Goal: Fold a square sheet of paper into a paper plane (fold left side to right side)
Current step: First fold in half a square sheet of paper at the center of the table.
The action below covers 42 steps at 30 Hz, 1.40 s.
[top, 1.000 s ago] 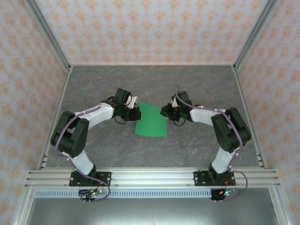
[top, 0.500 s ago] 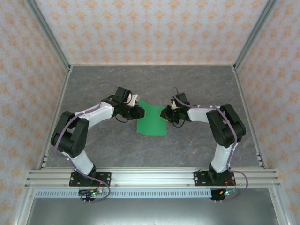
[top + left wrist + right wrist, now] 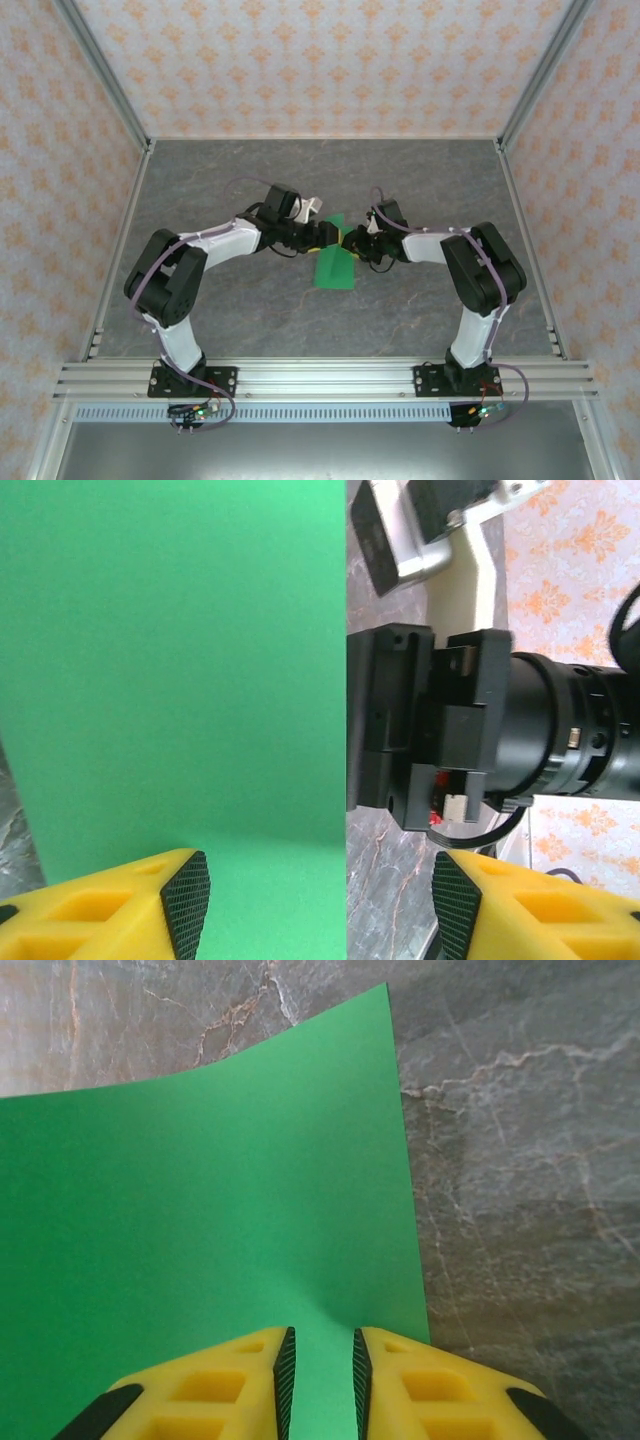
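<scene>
Green paper folded over mid-counter. Left end effector spread open above it. Right end effector slightly open over paper.

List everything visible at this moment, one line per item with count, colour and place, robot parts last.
square sheet of paper: one, bright green, mid-table between the two end effectors, its left side brought over toward the right
table: one, grey marbled surface, under the paper and arms
enclosure walls: three, cream with orange floral pattern, left, back and right of the table
aluminium rail: one, silver, along the near edge, carrying both arm bases
left end effector: one, yellow fingers with black pads, jaws spread apart over the paper's right edge
right end effector: one, yellow fingers with black pads, narrow gap with the paper's surface showing between the pads
arms: two, white and black, reaching inward from the near edge
</scene>
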Tool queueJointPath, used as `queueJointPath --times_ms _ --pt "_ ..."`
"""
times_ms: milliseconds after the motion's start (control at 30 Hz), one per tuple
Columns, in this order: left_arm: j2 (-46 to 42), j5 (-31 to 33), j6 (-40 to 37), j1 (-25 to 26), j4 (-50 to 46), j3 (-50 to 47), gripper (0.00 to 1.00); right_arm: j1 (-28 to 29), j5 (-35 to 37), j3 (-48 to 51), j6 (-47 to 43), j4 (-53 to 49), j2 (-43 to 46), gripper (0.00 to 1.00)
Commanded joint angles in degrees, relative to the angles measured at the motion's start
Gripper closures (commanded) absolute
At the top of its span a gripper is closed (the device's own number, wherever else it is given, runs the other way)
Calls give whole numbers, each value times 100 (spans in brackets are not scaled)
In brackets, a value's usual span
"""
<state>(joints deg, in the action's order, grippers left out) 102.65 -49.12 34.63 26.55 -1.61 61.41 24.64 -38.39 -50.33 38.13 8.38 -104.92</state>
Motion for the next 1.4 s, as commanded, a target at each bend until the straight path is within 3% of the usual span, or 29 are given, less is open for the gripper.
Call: queueJointPath --times_ms 0,133,267,400,667,967,1167,1367 --pt "131 -89 214 -9 305 127 35 -45 225 113 115 -29 145 68" --pt "219 -45 283 -2 410 136 36 -226 271 84 94 -225 723 54" --pt "281 -35 307 -4 456 168 44 -291 294 104 -24 -460 1222 43" --pt "308 -27 273 -7 446 185 57 -286 -65 296 380 -29 1321 44" --pt "334 34 290 -1 442 161 69 -176 -536 474 959 944 1010 56" --pt "352 78 283 0 425 154 73 -66 -502 470 991 1051 921 62" --pt "356 135 219 0 325 164 76 -70 -86 499 740 636 1297 61" --pt "371 164 216 -2 328 174 78 -71 -216 530 734 655 1352 60"
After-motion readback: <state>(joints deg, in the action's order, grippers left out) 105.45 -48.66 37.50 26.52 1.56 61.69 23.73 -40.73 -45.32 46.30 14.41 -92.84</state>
